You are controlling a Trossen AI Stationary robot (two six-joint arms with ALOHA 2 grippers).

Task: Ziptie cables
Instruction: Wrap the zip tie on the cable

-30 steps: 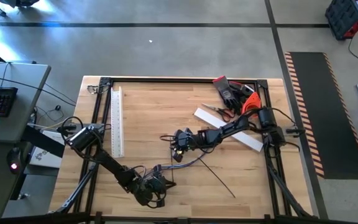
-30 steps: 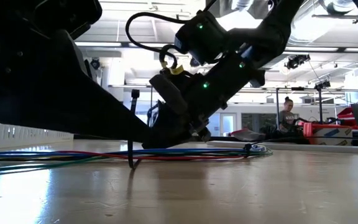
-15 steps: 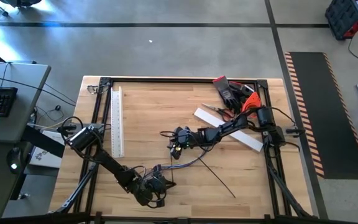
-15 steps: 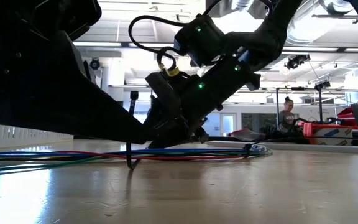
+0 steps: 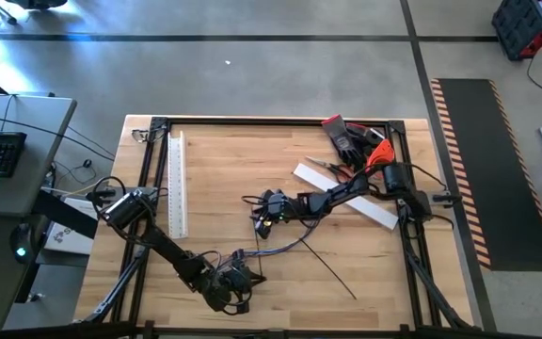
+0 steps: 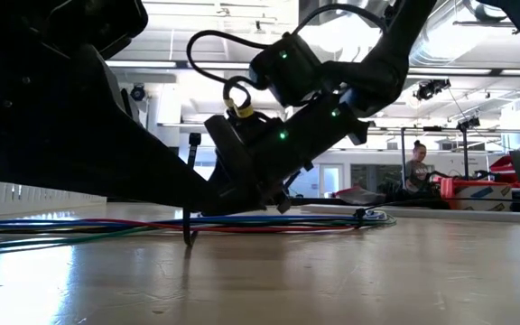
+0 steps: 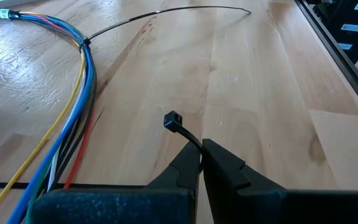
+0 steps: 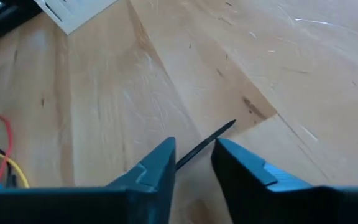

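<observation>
The cables [image 7: 82, 81] lie limp across the middle of the tabletop [image 5: 233, 179], a light, floppy bunch of blue, yellow, red and grey wires already cinched at one spot by a ziptie [image 7: 166, 14] whose long tail arcs away over the wood. That bunch will sag wherever it is lifted, so the firm place to take it is right beside the cinch. The strips are the opposite: thin, stiff, slick plastic, best pinched near an end. The left claw [image 7: 199, 163], near the front edge, is clenched on a second ziptie [image 7: 174, 122] just below its head, which stands up off the wood. The right claw [image 8: 194, 155], over the centre of the tabletop, has a dark ziptie tip [image 8: 213, 138] running between its parted jaws (whether the pads actually bite it, I cannot tell). Against the frame half a second back, the right arm has slid a touch toward the left edge and tipped lower; the left arm has not budged.
</observation>
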